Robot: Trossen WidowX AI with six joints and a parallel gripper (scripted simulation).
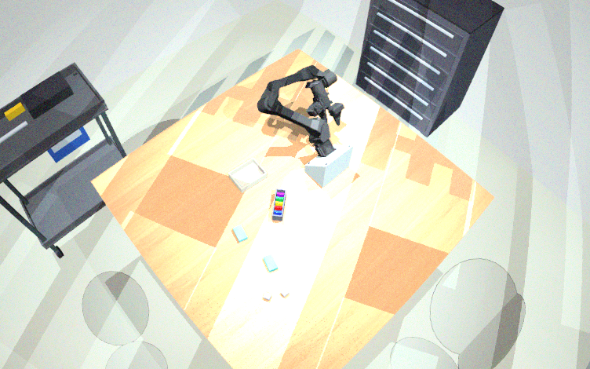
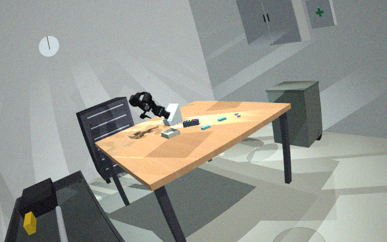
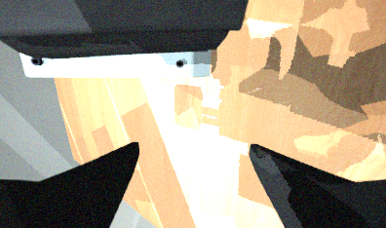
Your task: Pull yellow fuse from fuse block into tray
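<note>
No readable text; only a green cross on the wall cabinet (image 2: 319,12).

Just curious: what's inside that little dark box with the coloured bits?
The fuse block holds a row of coloured fuses, the yellow fuse among them. Their lower parts are hidden inside the block.

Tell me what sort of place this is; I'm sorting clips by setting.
Probably a workshop or lab room: a wooden table stands beside a dark drawer cabinet, a metal cart is nearby, and a first-aid box with a green cross hangs on the wall.
</note>
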